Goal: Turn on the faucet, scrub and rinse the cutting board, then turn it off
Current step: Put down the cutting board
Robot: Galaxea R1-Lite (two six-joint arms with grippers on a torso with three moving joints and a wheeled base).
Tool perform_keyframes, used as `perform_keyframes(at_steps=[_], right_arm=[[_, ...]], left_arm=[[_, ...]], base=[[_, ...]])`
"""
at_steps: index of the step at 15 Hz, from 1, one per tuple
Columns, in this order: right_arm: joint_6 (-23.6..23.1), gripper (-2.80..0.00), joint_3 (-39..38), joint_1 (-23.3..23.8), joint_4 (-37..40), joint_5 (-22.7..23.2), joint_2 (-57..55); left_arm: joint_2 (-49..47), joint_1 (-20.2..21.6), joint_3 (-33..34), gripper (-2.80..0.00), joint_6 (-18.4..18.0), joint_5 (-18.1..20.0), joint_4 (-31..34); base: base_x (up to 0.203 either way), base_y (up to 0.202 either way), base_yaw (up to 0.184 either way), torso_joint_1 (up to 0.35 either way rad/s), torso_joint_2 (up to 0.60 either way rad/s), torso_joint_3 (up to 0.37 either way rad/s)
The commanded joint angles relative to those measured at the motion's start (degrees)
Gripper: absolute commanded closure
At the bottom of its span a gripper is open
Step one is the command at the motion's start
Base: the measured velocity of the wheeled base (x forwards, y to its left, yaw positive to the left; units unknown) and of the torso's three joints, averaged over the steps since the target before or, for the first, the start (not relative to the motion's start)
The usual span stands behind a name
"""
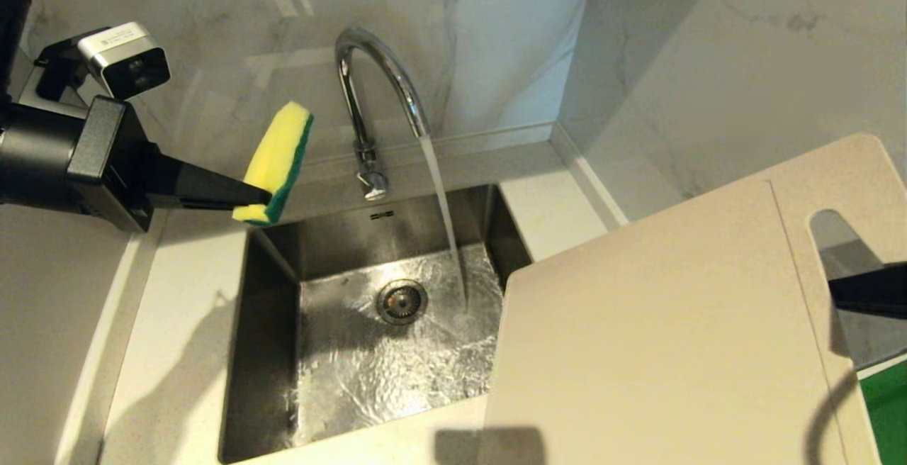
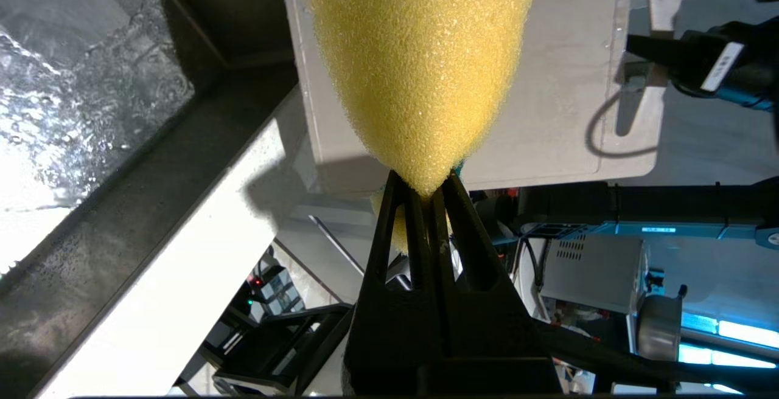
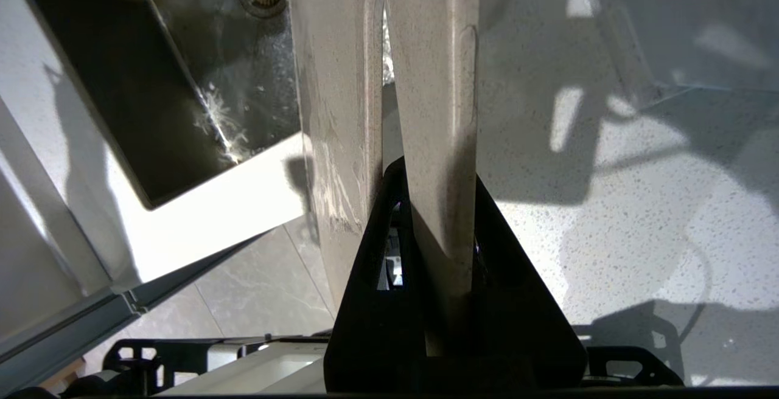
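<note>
Chrome faucet [image 1: 375, 89] running, left fingers [image 1: 258, 199] pinching sponge [image 1: 278, 164], right fingers [image 3: 435, 228] clamping cutting board [image 1: 659, 323]

yellow-green sponge [image 1: 278, 161], cream cutting board [image 1: 659, 337], chrome faucet [image 1: 375, 89]

Bright, warm light from overhead; glare flashes off the wet sink [image 1: 326, 351] floor and the chrome faucet [image 1: 375, 89]. Dark arm shadows fall on the pale desk [image 1: 177, 323] lower left and along the bottom edge. The sponge [image 2: 420, 64] looms soft, slightly out of focus
</note>
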State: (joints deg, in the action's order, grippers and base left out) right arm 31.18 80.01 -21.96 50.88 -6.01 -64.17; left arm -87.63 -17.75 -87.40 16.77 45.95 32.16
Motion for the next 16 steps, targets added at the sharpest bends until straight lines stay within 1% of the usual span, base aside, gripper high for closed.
perform_keyframes(at_steps=[1,2,5,7,8,10,12,16], right_arm=[[0.01,0.0,-5.66,0.07,-6.41,-0.06,-0.08],[-0.1,0.0,-7.62,0.13,-9.39,-0.05,-0.37],[-0.43,0.0,-15.12,0.31,-15.17,-0.05,-1.72],[-2.62,0.0,-19.76,0.61,-18.98,-0.05,-1.9],[-3.5,0.0,-21.96,0.78,-21.44,-0.05,-1.9],[-4.43,0.0,-25.37,1.44,-25.63,-0.05,-1.92],[-4.82,0.0,-27.75,2.15,-27.89,-0.05,-1.85],[-4.98,0.0,-32.98,3.46,-28.53,-0.14,-1.78]], left_arm=[[-0.18,0.03,0.38,0.0,0.1,0.2,0.18],[-0.1,0.0,0.48,0.0,0.1,-0.06,0.18],[-0.09,0.0,0.3,0.0,0.01,-0.77,0.27],[0.0,-0.11,0.39,0.0,0.0,-0.77,0.27],[-0.09,-0.31,0.39,0.0,-0.63,-0.9,0.27],[-0.18,-0.71,0.48,0.0,-1.04,-0.95,0.27],[0.16,-0.93,1.59,0.0,-1.04,-0.95,0.27],[1.37,-2.25,3.95,0.0,-1.13,-1.08,0.27]], base=[[0.0,0.0,0.0,0.0,0.0,0.0],[0.0,0.0,0.0,0.0,0.0,0.0],[0.0,0.0,0.0,0.0,0.0,0.0],[0.0,0.0,0.0,0.0,0.0,0.0],[0.0,0.0,0.0,0.0,0.0,0.0],[0.0,0.0,0.0,0.0,0.0,0.0],[0.0,0.0,0.0,0.0,0.0,0.0],[0.0,0.0,0.0,0.0,0.0,0.0]])
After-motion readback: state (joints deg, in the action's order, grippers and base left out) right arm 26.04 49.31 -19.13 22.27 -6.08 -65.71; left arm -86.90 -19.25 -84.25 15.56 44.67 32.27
